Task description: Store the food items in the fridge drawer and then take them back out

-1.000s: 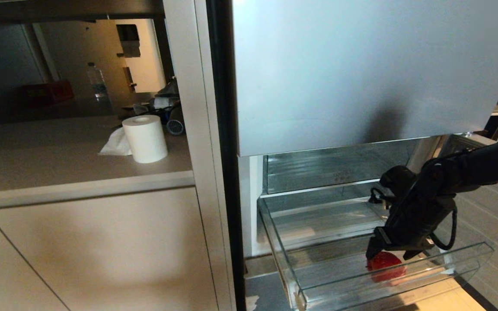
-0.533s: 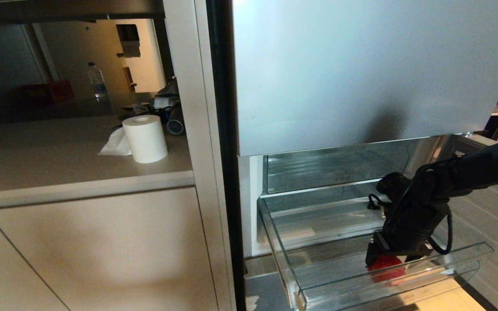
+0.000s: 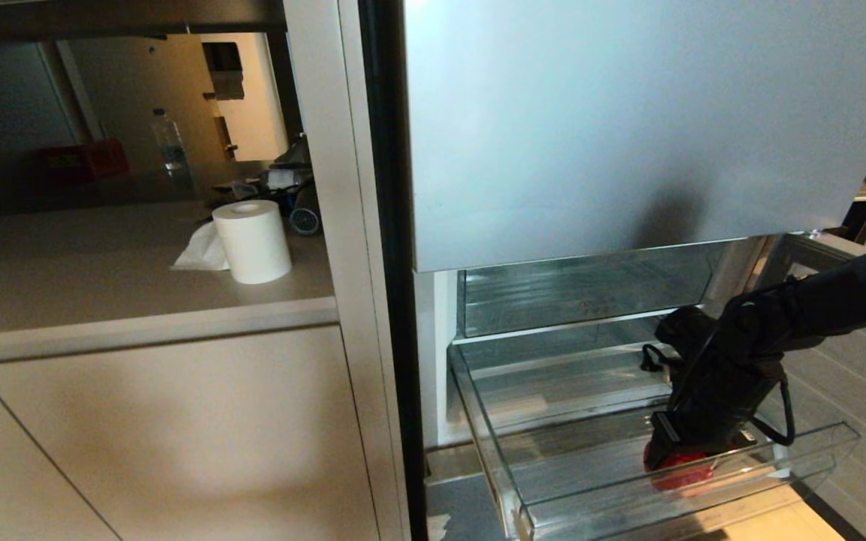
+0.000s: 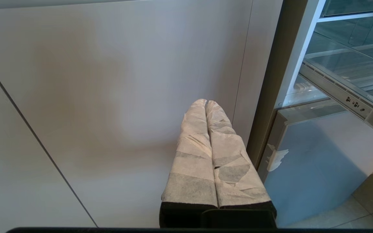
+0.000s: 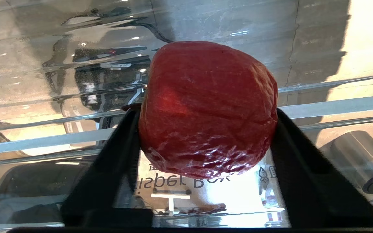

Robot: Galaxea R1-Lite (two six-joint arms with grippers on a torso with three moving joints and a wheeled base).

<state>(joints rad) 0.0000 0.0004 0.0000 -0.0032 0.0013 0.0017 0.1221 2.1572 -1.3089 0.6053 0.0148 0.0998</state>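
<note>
A red apple (image 5: 207, 110) was seen clamped between the two black fingers (image 5: 115, 161) of the right gripper (image 3: 685, 458), which was reached down into the clear fridge drawer (image 3: 508, 481). The drawer was pulled out beneath the silver fridge door (image 3: 628, 128), and the apple was held low inside it, near the tall front wall. The left gripper (image 4: 207, 106) was kept parked before a beige cabinet (image 4: 108, 97), its paper-wrapped fingers pressed together. A paper roll (image 3: 252, 240) was left standing on the counter (image 3: 102, 278).
</note>
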